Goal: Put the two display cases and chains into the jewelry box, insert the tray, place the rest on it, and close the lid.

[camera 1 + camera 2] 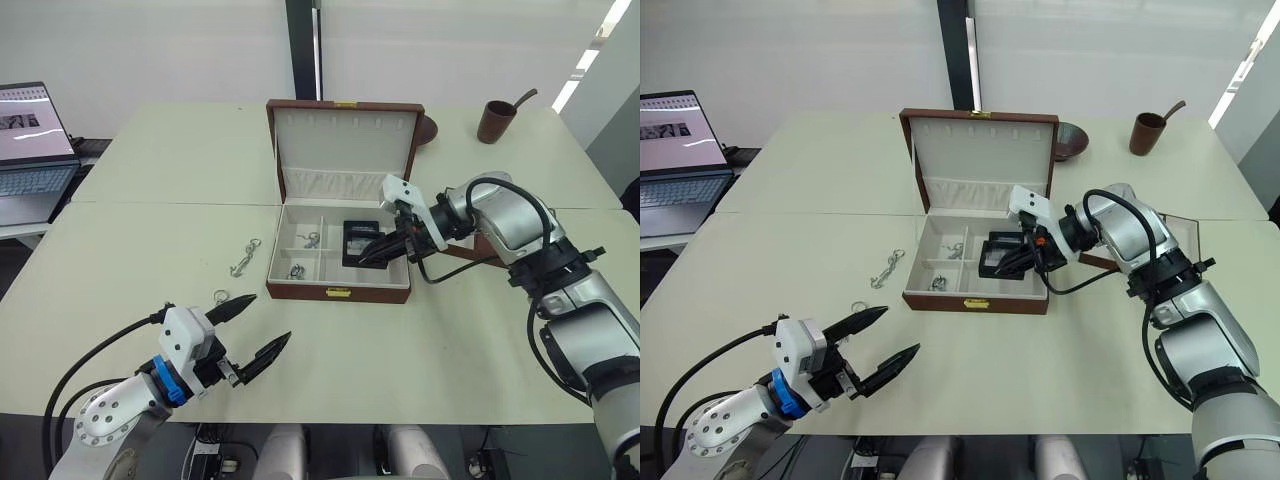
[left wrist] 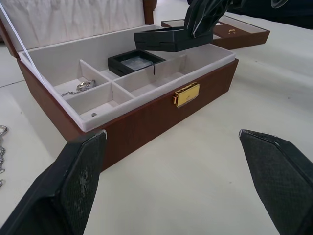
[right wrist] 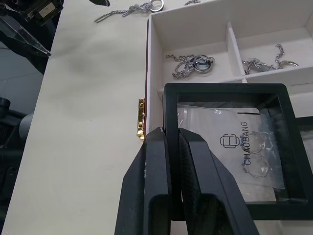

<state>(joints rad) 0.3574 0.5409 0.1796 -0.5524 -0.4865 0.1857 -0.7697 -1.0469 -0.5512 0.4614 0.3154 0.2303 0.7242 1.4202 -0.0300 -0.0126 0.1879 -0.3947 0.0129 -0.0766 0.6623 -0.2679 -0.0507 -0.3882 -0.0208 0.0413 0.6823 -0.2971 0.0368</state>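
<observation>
A display case (image 3: pixel 230 147) is pinched by the right gripper (image 1: pixel 372 254) above the open jewelry box (image 1: pixel 338 290), while the left gripper (image 1: pixel 250 332) is held wide apart over the table (image 1: pixel 420 350).

I count two display cases: one (image 2: pixel 173 38) held above the jewelry box (image 1: pixel 338 290), one (image 2: pixel 135 61) lying inside it. Chains: two in the box compartments (image 3: pixel 191 65) (image 3: pixel 266 62), two on the table (image 1: pixel 243 257) (image 1: pixel 220 296). One tray (image 2: pixel 230 33). One brown cup (image 1: pixel 496 121). One laptop (image 1: pixel 30 150).

Tray (image 1: pixel 1170 232) mostly behind right arm, lower display case (image 2: pixel 135 61) partly covered (contents unreadable)
</observation>
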